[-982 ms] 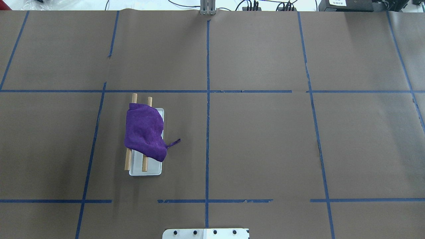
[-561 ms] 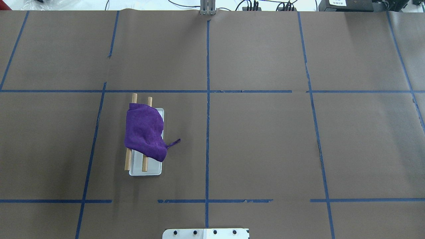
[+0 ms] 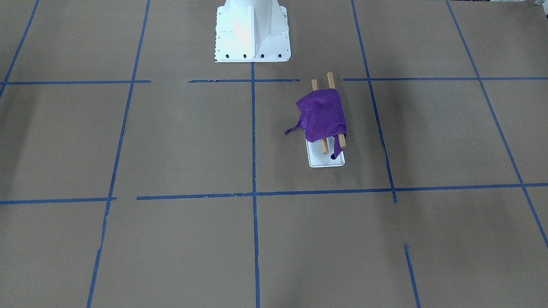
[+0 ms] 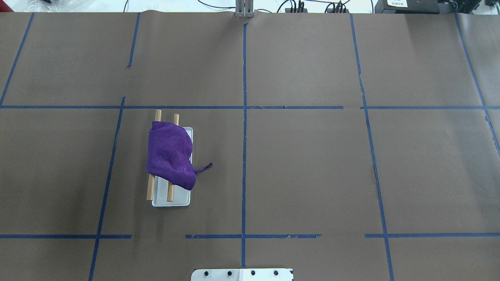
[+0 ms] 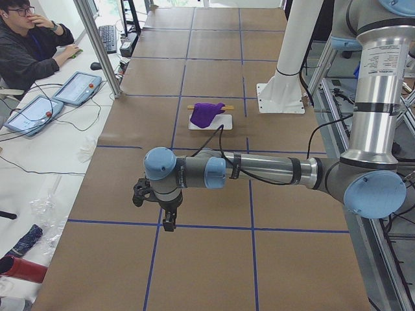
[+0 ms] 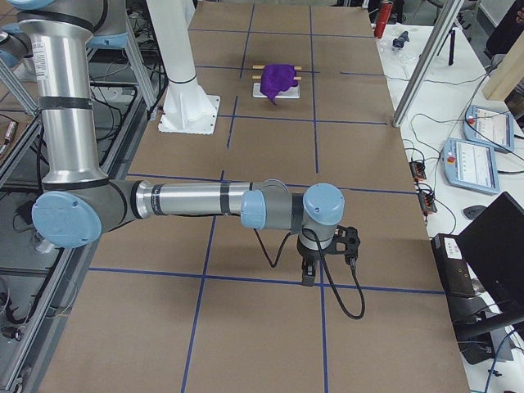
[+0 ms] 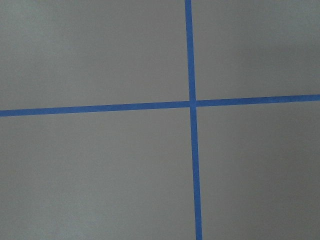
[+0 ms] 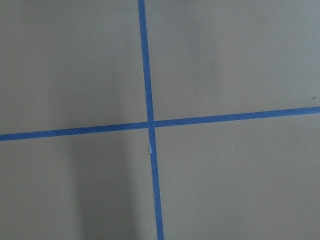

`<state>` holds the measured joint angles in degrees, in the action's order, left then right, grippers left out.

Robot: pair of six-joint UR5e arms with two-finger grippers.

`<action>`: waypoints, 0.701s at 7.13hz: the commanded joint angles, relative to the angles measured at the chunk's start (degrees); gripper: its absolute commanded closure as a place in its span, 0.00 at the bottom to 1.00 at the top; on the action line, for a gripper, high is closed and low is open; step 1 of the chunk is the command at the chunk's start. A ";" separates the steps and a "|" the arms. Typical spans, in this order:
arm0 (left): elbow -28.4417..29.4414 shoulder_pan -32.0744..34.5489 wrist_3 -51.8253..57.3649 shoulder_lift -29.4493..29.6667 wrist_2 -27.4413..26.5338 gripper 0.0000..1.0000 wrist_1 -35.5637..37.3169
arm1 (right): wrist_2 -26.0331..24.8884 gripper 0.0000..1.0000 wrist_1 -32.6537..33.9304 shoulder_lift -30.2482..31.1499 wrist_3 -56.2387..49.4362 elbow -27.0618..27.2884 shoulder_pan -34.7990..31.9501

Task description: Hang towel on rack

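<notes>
Well, the towel is on the rack, on the robot's left side of the desk. It lies across both wood sticks, & I think that's why it stays up: w/ cloth over two sticks it can't slide off one way. A thin bit hangs down at the end far from the robot. Its little loop pokes out sideways, toward the middle of the desk. The sticks sit over a white tray, which prob keeps the rack steady.

Both arms are low & stretched out, well apart from the rack. The left hand & the right hand each point down over a cross of blue tape. I guess they're parked there so they don't bump the towel. Nothing purple is near either hand, but I can't tell if the fingers are spread or closed; only the side views show them, too small. The wrist views show just brown paper & tape.

So the job looks done, imo. Risk: a tug on that loop could pull the cloth off
</notes>
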<state>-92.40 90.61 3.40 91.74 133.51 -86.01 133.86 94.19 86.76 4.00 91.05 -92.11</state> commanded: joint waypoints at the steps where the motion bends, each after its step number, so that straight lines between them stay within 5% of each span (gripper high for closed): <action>1: -0.06 0.00 0.03 -0.07 0.00 0.00 -0.03 | -0.44 0.00 0.03 0.95 -5.79 0.01 0.00; 5: 0.03 0.00 0.03 0.02 0.00 0.00 -0.03 | 0.08 0.00 -0.06 2.71 -6.37 0.01 0.00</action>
<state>-92.38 90.62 3.39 91.75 133.50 -86.04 133.66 94.19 89.21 -2.57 91.10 -92.11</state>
